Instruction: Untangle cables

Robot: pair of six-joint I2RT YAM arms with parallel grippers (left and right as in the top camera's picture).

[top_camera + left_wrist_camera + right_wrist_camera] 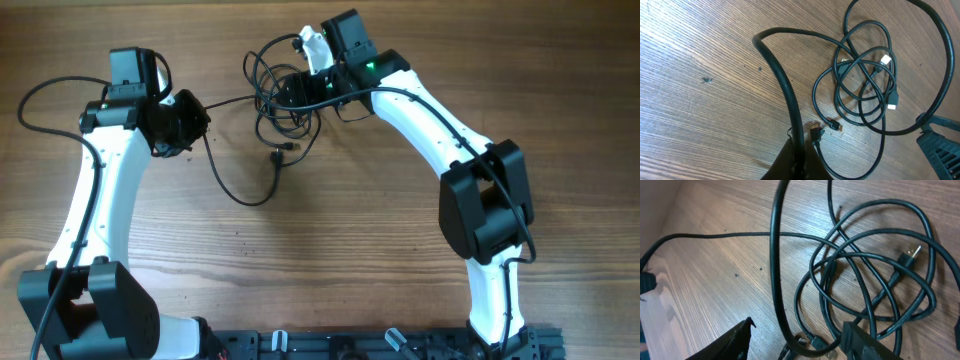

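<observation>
Your left gripper (190,120), at ten o'clock on the table (340,260), is shut tight on one cable (785,90). The cables (862,82) lie in a tangled pile at twelve o'clock. Your right gripper (797,342) sits over the pile, fingers apart with loops between them.

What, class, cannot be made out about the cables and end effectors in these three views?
Overhead: right end effector covers part of the cables; strands too thin to trace crossings.
Left wrist: left end effector cut off by the bottom edge; its hold on the strand barely shows.
Right wrist: lowest loops pass behind a finger and off the bottom edge.
All views: number of separate cables unclear.
</observation>
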